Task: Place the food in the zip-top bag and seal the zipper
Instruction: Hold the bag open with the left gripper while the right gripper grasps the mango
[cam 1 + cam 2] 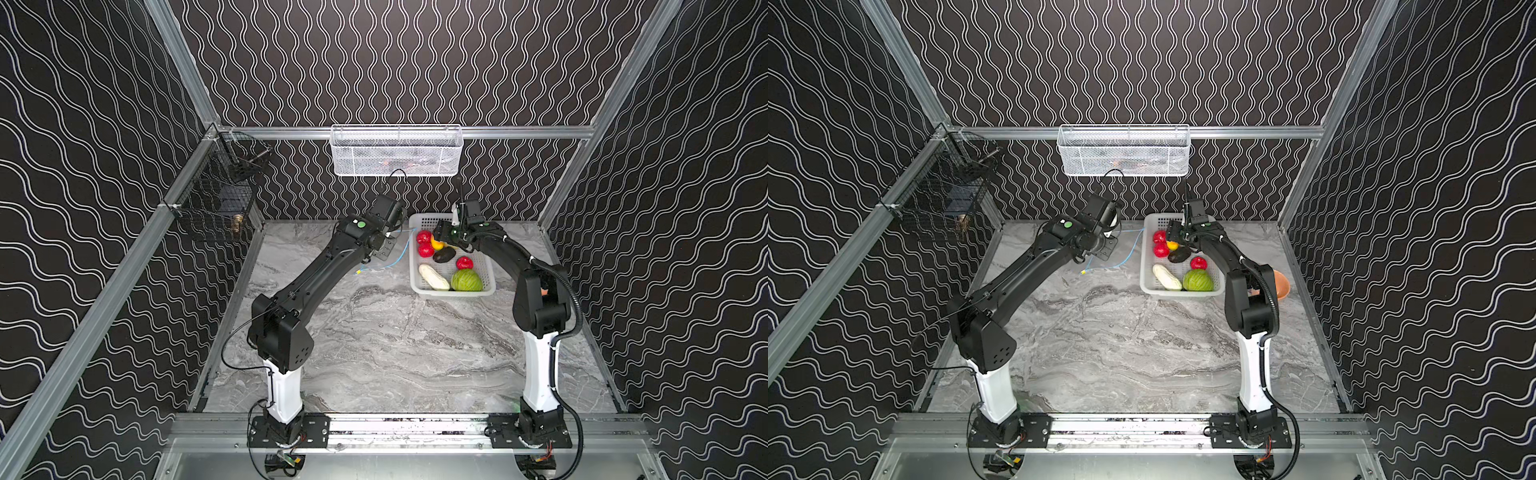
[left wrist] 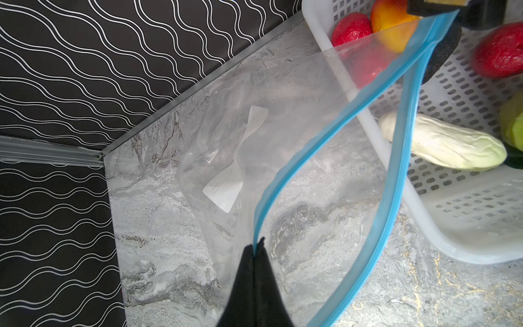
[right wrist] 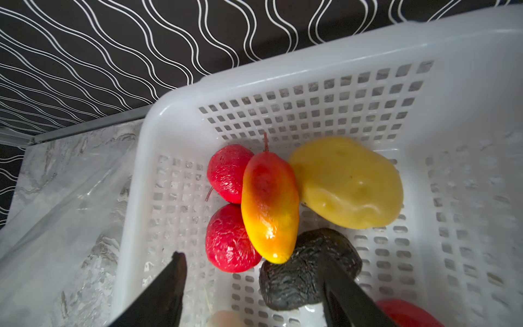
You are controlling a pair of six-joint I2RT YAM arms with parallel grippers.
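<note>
The clear zip-top bag (image 2: 254,141) with a white label (image 2: 223,189) hangs from my left gripper over the marble beside the basket. Its mouth gapes, and the two sides of the blue zipper (image 2: 325,133) stand apart. My left gripper (image 2: 256,246) is shut on one side of that strip. The yellow slider (image 1: 357,272) hangs at the strip's near end. The food sits in the white perforated basket (image 3: 311,99): two red pieces (image 3: 229,240), a yellow-orange fruit (image 3: 268,206), a yellow potato (image 3: 348,184), a dark oval (image 3: 297,277), a white long vegetable (image 1: 433,277) and a green cabbage (image 1: 466,280). My right gripper (image 3: 253,266) hangs open above them, one finger over the dark oval.
A third red piece (image 1: 464,262) lies mid-basket. An orange bowl (image 1: 1282,284) sits behind the right arm. A white mesh basket (image 1: 397,151) hangs on the back rail, and a black wire basket (image 1: 216,199) on the left rail. Bare marble spreads toward the front.
</note>
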